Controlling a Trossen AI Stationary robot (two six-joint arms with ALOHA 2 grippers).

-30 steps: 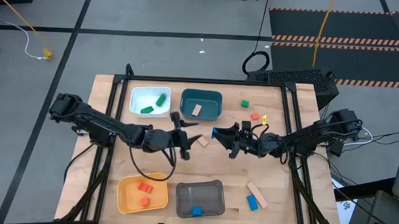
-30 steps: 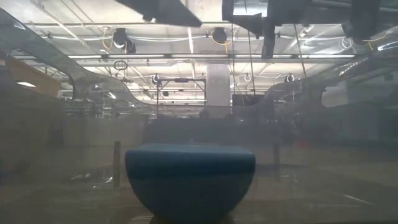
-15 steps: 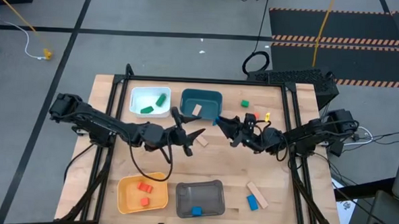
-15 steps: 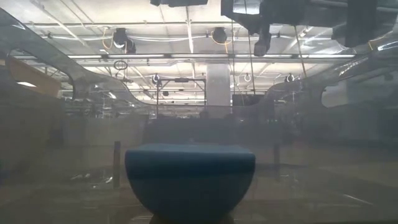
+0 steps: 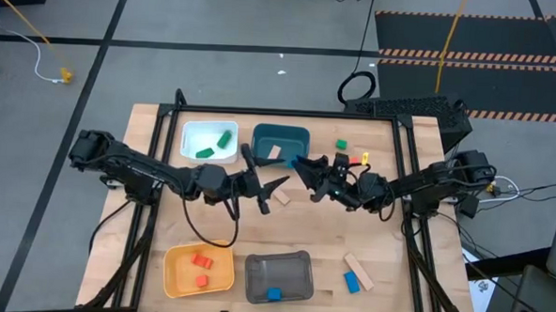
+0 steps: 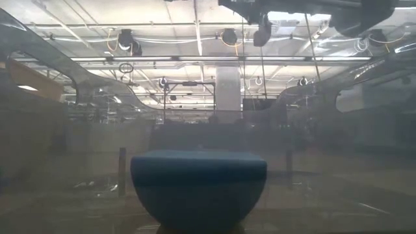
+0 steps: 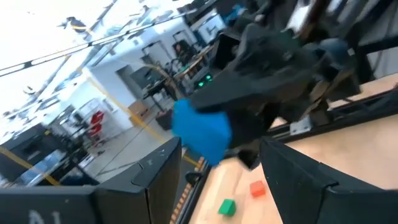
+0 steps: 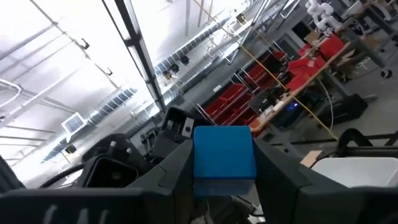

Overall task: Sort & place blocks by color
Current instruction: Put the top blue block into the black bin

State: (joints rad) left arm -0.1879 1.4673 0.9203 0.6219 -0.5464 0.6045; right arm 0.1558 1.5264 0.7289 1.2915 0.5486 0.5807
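table [image 5: 153, 216]: pale wood
bins: white [image 5: 196, 132], teal [image 5: 293, 138], yellow [image 5: 174, 274], grey [image 5: 291, 288]
blocks in white bin [image 5: 206, 152]: green
blocks in yellow bin [image 5: 199, 261]: red-orange
held block [image 8: 224, 155]: blue
right gripper's fingers [image 8: 283, 171]: black

Right pincer [image 5: 301, 164] gripping blue block [image 5: 299, 161] beside teal bin [image 5: 281, 134], left pincer [image 5: 264, 186] facing it

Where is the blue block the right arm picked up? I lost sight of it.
In the high view, the blue block is pinched in the right claw, raised mid-table beside the teal bin, facing the left claw.
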